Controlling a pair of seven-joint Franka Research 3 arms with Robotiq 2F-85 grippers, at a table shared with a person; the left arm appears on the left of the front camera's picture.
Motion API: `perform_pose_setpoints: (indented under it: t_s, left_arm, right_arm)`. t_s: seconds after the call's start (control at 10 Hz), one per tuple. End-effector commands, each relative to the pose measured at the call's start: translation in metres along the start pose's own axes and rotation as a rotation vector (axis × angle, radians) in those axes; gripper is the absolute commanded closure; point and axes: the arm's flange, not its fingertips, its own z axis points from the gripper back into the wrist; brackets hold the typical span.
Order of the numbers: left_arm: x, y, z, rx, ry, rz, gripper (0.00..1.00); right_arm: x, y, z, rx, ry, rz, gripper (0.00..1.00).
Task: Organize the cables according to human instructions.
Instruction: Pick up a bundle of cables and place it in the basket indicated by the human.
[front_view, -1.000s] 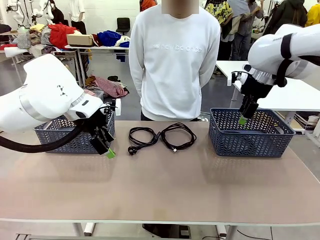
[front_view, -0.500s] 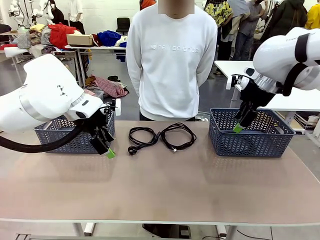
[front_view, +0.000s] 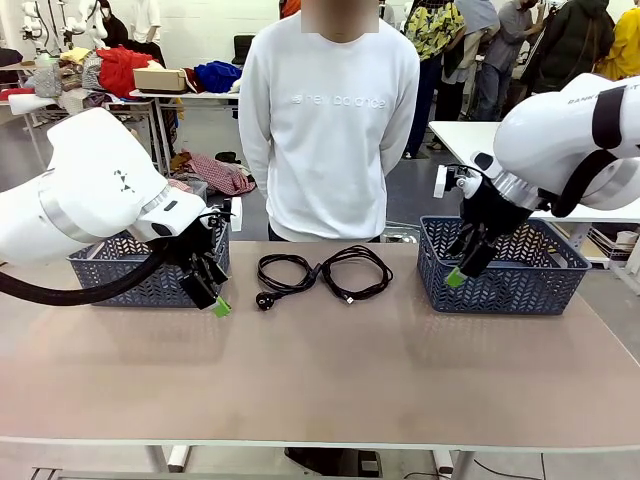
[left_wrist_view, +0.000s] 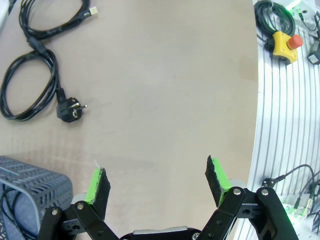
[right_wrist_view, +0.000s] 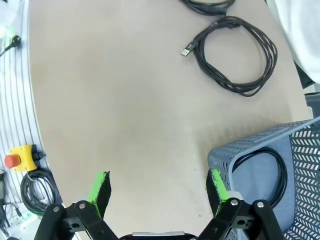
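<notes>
You have smooth, bare beige table (front_view: 330, 380) open from 3 through 6 to 9 o'clock. At 12 o'clock two loose black coils lie side by side: the plug cord (left_wrist_view: 70, 111) and a thinner cord (right_wrist_view: 199, 59). The left gripper (front_view: 212, 297), jaws spread and empty, hangs beside the perforated blue left basket (front_view: 130, 285) at 10. The right gripper (front_view: 462, 268), also released, hangs over a corner of the right basket (front_view: 500, 290) at 2, with a third cord (right_wrist_view: 283, 172) coiled inside.

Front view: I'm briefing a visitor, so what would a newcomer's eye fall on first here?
Two black coils lie side by side in the middle of the table: the plug cable and a second cable, right in front of a person in a white sweatshirt at the far side. The left gripper hangs open beside the left basket, and the right gripper is open at the right basket's left end.
</notes>
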Motion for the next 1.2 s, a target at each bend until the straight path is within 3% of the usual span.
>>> perform_pose_setpoints:
  t_s: [0.0, 0.1, 1.1]
  left_arm:
    - [-0.0017, -0.0003, 0.0016, -0.006, 0.001, 0.006, 0.0]
    - [-0.0017, -0.0003, 0.0016, -0.006, 0.001, 0.006, 0.0]
    - [-0.0017, -0.0003, 0.0016, -0.006, 0.001, 0.006, 0.0]
  right_arm:
    - [-0.0044, 0.0009, -0.0042, -0.01, -0.042, 0.003, 0.0]
    - [0.0, 0.0, 0.0, 0.0, 0.0, 0.0, 0.0]
    - [0.0, 0.0, 0.0, 0.0, 0.0, 0.0, 0.0]
